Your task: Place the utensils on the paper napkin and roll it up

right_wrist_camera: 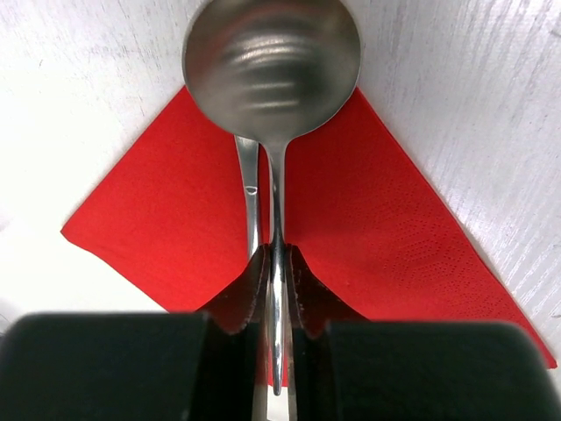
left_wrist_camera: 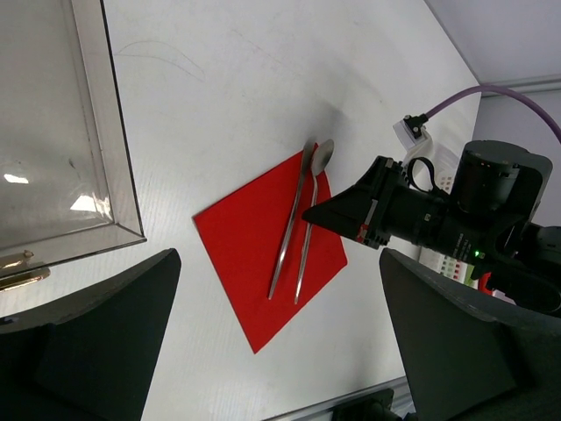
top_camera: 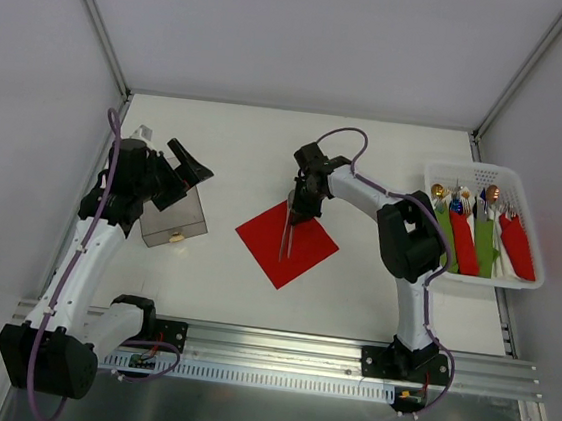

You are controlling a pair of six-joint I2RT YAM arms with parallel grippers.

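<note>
The right pincer point(right_wrist_camera: 277, 256) is clamped on the slim handle of the spoon point(right_wrist_camera: 273, 66). Its two fingers press in from either side partway down the stem, low in the right wrist view. The spoon's bowl points to the top of that frame and overhangs the corner of the red paper napkin point(right_wrist_camera: 158, 219) onto bare worktop point(right_wrist_camera: 456, 88). Just left of the held stem lies the second utensil point(right_wrist_camera: 249, 175), nearly parallel and close alongside; I cannot tell whether the two touch, nor whether the spoon already bears on the paper. In the overhead view the napkin sits as a diamond near the centre.

The step in hand looks to be setting the spoon down. To do it well, the stem should lie flat on the paper before the fingers part. They should part only a little, so neither finger nudges the neighbour out of line. A straight lift afterwards would keep the thin paper from dragging or creasing.

Further out, the left pincer point(top_camera: 182, 178) stands apart above a clear box point(top_camera: 174, 224) at the left of the overhead view, well away from the napkin. A white basket point(top_camera: 525, 281) of rolled bundles point(top_camera: 464, 240) sits at the right edge.
</note>
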